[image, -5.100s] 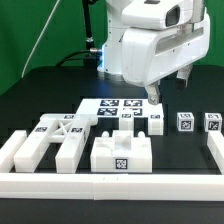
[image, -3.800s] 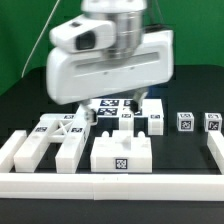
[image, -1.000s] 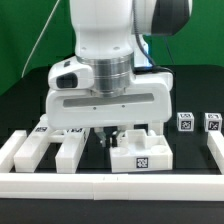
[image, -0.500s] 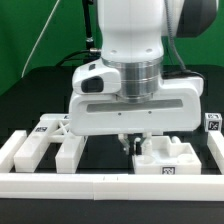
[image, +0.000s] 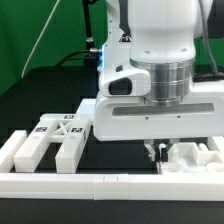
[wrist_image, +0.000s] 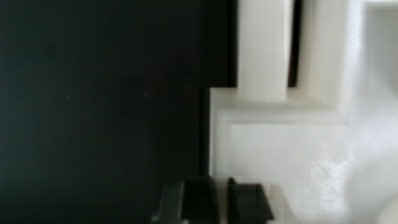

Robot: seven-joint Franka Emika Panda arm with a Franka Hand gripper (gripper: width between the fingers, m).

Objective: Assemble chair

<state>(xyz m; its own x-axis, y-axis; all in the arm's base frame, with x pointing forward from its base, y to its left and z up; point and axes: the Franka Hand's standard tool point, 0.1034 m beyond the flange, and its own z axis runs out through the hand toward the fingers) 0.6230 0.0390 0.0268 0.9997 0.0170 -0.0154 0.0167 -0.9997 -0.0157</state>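
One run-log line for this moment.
gripper: shut, empty | position: low beside block | block: exterior view's right | X-braced part: apart, untouched

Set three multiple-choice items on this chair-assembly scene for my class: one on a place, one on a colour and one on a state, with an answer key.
1. In the exterior view, where does the white block beside the jaws lie?
A. at that view's left
B. at that view's right
C. on top of the arm

2. What colour is the table?
A. black
B. red
C. yellow

3. How do the jaws stand?
A. wide open
B. shut
C. gripping a cable

Key:
1 B: the block sits near that view's right edge.
2 A: the bare surface shows black.
3 B: the wrist view shows them together with nothing between.
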